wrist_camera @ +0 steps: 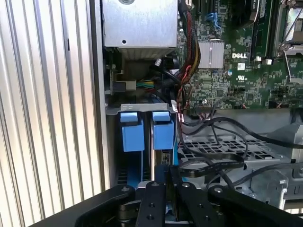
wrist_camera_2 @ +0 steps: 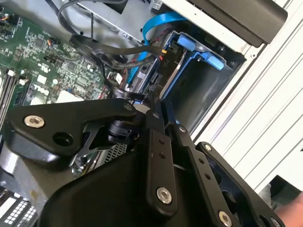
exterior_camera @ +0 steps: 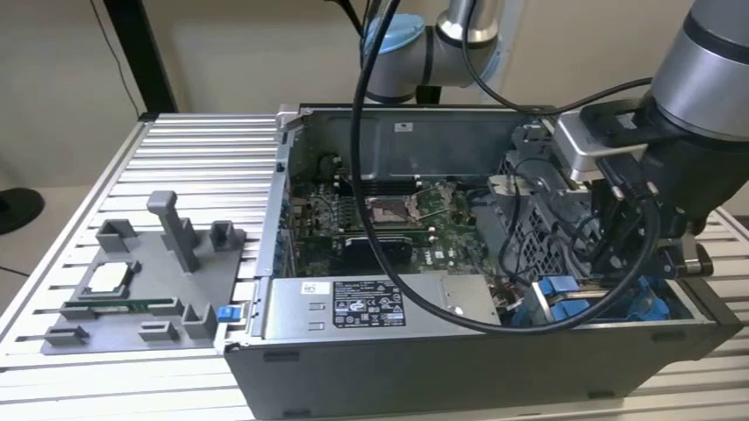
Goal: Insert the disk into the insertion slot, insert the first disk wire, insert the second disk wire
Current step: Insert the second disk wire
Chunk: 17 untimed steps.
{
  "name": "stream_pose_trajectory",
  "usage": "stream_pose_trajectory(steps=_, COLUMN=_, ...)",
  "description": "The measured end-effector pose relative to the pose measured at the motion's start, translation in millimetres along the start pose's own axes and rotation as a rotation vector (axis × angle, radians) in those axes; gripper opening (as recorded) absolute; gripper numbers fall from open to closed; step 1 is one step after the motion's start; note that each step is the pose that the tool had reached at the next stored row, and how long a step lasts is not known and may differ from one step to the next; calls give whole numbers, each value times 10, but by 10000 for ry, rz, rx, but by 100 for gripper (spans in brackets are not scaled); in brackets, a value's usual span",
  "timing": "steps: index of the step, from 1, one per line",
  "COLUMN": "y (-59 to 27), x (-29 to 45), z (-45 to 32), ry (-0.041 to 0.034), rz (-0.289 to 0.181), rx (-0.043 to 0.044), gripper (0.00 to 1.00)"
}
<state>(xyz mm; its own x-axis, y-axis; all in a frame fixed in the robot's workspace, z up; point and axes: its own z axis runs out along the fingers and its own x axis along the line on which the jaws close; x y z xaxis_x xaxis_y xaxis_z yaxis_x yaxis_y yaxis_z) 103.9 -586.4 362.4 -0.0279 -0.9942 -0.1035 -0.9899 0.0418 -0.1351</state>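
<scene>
Where seen from outside: open computer case (exterior_camera: 468, 351) lying on a ribbed aluminium table (exterior_camera: 188, 167), arm reaching down into the corner at the exterior view's right.
Gripper: lowered into the drive-bay corner of the case (exterior_camera: 626, 263); in the second wrist view (wrist_camera_2: 154, 106) and first wrist view (wrist_camera: 169, 177), black fingers brought close together on a thin dark part at the end of the disk, seemingly a wire connector, though not certain.
Fingers: nearly closed, pinching that small dark part; exact contact hidden by the finger links.
Disk: blue-framed, standing on edge down in the bay, just beyond the fingertips (wrist_camera: 161, 142); blue frame edge also visible in the second wrist view (wrist_camera_2: 182, 71).
Insertion slot: drive bay in which the disk stands.
Blue latch tabs: two, side by side at the top of the bay (wrist_camera: 131, 130).
Motherboard: green, flat in the case floor (exterior_camera: 387, 219).
Power-supply box: silver, labelled, along the near wall of the case (exterior_camera: 374, 307).
Grey fixture: on the table at the exterior view's left, close beside the case (exterior_camera: 140, 289).
</scene>
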Motion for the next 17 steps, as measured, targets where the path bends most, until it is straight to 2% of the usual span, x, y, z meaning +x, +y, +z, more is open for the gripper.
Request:
stream_pose_trajectory(steps=5, y=-24, x=3, z=45, ry=-11, rz=-46, rx=122, gripper=0)
stream_pose_trajectory(steps=17, y=-24, x=4, z=49, ry=-11, rz=-54, rx=142, gripper=0)
